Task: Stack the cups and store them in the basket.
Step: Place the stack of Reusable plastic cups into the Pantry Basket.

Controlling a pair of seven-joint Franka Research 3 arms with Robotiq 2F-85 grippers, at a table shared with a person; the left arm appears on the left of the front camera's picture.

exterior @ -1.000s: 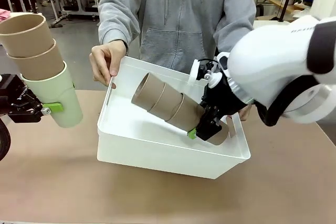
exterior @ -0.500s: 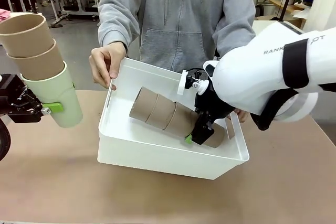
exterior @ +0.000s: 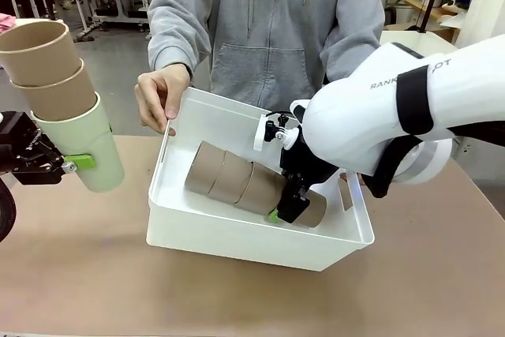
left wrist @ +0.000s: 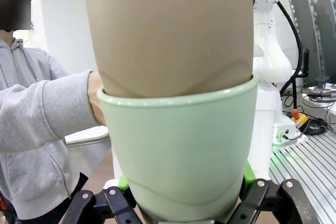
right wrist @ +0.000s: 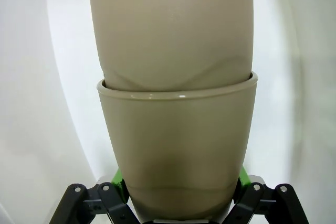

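Front view: your right hand [exterior: 288, 209] has lowered its stack of three matte tan tapered cups [exterior: 229, 179] almost flat into the white rectangular plastic basket [exterior: 237, 236], so release looks near. Your left hand [exterior: 81, 162] hovers beside it.

Left wrist view: it's clamped on a pale mint-green matte cup [left wrist: 184, 156] holding tan ones.

Right wrist view: it's clamped on the bottom tan cup [right wrist: 178, 150].
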